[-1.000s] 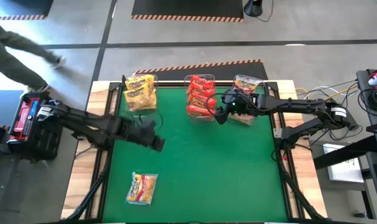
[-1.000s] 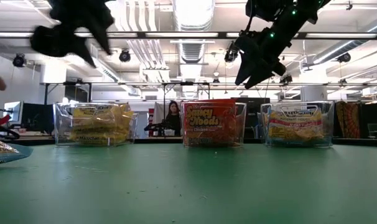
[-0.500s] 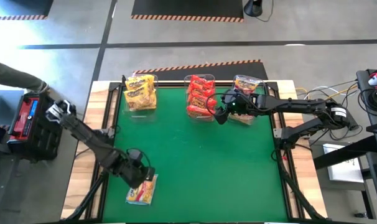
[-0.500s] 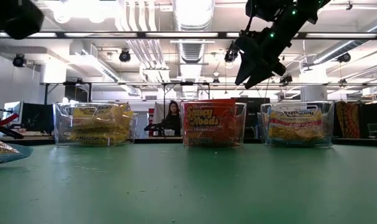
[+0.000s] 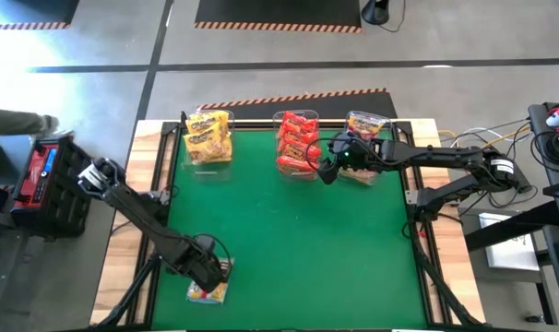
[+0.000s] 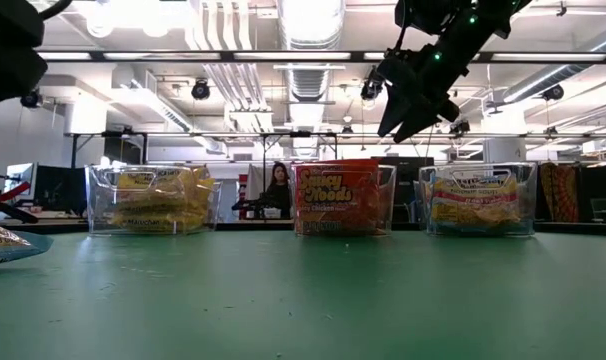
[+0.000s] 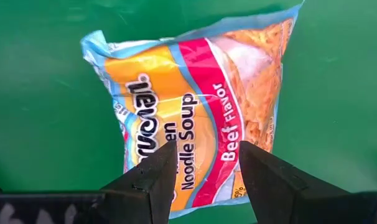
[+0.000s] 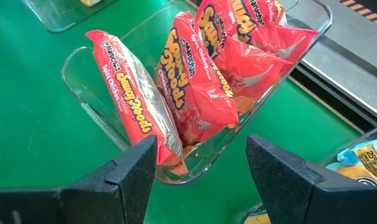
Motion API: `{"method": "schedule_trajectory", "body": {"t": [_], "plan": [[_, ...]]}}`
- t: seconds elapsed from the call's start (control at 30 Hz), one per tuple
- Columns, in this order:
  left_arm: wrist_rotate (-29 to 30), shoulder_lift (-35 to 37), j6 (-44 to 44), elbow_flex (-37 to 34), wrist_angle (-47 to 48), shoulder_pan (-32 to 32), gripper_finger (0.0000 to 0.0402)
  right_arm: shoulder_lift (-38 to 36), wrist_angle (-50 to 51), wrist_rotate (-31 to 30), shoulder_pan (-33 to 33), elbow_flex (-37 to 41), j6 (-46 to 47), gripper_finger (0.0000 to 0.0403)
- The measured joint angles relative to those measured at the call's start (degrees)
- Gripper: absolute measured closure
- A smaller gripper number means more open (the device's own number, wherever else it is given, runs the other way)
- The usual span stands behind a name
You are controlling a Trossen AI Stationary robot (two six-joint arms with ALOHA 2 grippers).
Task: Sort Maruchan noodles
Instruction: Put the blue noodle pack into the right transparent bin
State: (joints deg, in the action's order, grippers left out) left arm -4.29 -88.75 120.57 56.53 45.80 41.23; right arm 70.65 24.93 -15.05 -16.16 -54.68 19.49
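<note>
Green desk (image 5: 298,240), ceiling-lit office behind. Left gripper (image 7: 204,165) spread above beef packet (image 7: 195,106), half-hidden overhead; right gripper (image 8: 201,165) released over red-packet bin (image 8: 83,93).

I see three bins (image 5: 298,148) lined along the table's (image 5: 307,249) far edge, one beef packet (image 7: 195,106) lying near-left.

surface: green-topped table with wooden edges (image 5: 298,240) | upper part: three clear plastic bins in a row, left (image 5: 208,138), middle (image 5: 296,146), right (image 5: 368,129) | lower left: one flat crinkly orange-and-pale noodle packet (image 7: 195,106)
</note>
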Motion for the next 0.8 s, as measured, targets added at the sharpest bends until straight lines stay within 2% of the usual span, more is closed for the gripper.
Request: {"method": "schedule_trajectory", "body": {"t": [0.5, 0.67, 0.8], "plan": [[-1.3, -4.2, -2.6, 0.2, -1.9, -0.2, 0.0246, 0.0, 0.0, 0.0, 0.0, 0.0, 0.0, 0.0170], [-0.8, -4.8, -9.2, 0.2, -2.1, -2.1, 0.0246, 0.0, 0.0, 0.0, 0.0, 0.0, 0.0, 0.0170], [0.4, -4.9, -17.4, 0.2, -2.2, -5.8, 0.0246, 0.0, 0.0, 0.0, 0.0, 0.0, 0.0, 0.0170]]}}
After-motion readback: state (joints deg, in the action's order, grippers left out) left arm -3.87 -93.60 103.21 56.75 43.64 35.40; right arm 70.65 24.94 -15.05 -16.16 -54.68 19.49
